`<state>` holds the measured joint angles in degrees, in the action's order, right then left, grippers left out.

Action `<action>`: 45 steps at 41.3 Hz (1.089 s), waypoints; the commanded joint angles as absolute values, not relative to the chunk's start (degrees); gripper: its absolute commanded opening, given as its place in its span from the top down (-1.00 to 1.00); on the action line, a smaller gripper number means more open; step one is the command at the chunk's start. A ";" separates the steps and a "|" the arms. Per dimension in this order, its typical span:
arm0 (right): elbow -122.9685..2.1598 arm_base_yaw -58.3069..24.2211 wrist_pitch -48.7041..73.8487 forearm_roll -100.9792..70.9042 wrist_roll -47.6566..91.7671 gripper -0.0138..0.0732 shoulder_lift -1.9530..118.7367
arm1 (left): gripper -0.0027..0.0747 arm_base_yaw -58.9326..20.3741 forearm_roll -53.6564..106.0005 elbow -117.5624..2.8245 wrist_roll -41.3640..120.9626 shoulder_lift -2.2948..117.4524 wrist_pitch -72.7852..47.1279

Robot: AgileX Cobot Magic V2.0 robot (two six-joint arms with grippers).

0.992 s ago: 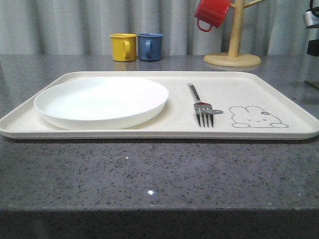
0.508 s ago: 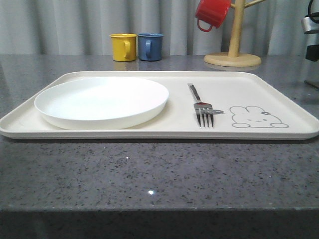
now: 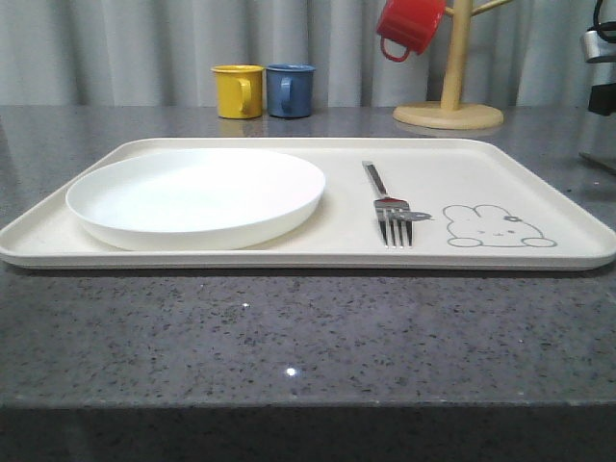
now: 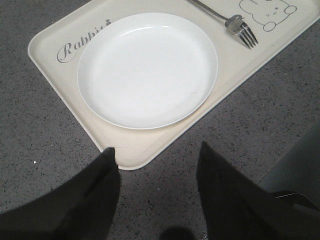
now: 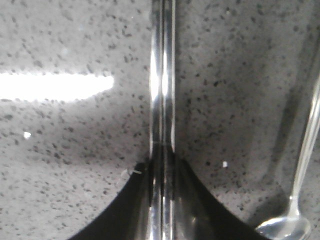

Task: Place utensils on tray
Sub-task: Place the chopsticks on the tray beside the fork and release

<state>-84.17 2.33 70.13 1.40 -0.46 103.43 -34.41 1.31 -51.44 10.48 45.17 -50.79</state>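
Front view: a cream rectangular tray (image 3: 481, 164) with rounded corners and a low rim lies on a grey speckled countertop (image 3: 289, 337). A round white plate (image 3: 197, 195) sits on the tray's left half. To the right of the plate, apart from it, a silver four-tined fork (image 3: 387, 204) lies flat on the tray, tines toward the camera, handle pointing away. Just beside the tines on the right is a grey bunny drawing (image 3: 496, 227). Behind the tray, a yellow mug (image 3: 238, 90) and a blue mug (image 3: 290, 89) stand side by side, touching or nearly so. Farther right, a wooden mug tree (image 3: 450, 87) stands on its round base with a red mug (image 3: 409, 26) hanging from a branch. At the far right edge a dark part of the right arm (image 3: 603, 58) shows; its jaws cannot be judged here.

Left wrist view: the left gripper (image 4: 157, 165) hangs above the countertop just off a rounded corner of the tray. Its two dark fingers (image 4: 95, 195) stand wide apart with nothing between them. The plate fills most of this end of the tray, partly covering grey "Rabbit" script (image 4: 80, 44). The fork's tines and the bunny drawing lie beyond the plate.

Right wrist view: the right gripper (image 5: 161, 170) is low over the countertop, its jaws closed on a pair of straight shiny chopsticks (image 5: 162, 75), which run lengthwise away from the fingers. Off to one side, apart from the chopsticks, a silver spoon (image 5: 300, 185) lies on the countertop, its oval bowl near the frame edge.
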 commanded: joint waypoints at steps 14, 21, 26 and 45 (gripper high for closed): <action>-88.61 -7.95 76.35 -16.76 -0.40 0.52 97.51 | 0.03 -34.81 1.63 -52.84 9.97 44.90 -46.74; -88.61 -11.91 73.19 -21.87 -5.26 0.52 99.54 | 0.03 -34.81 1.63 -52.84 9.97 44.90 -46.74; -88.61 -13.43 71.66 -22.03 -10.01 0.52 100.94 | 0.03 -34.81 1.63 -52.84 9.97 44.90 -46.74; -88.61 -14.10 71.37 -21.91 -14.65 0.05 103.52 | 0.03 -34.81 1.63 -52.84 9.97 44.90 -46.74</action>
<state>-86.95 -14.17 70.08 -20.45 -14.49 106.31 -34.41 1.31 -51.44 10.48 45.17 -50.79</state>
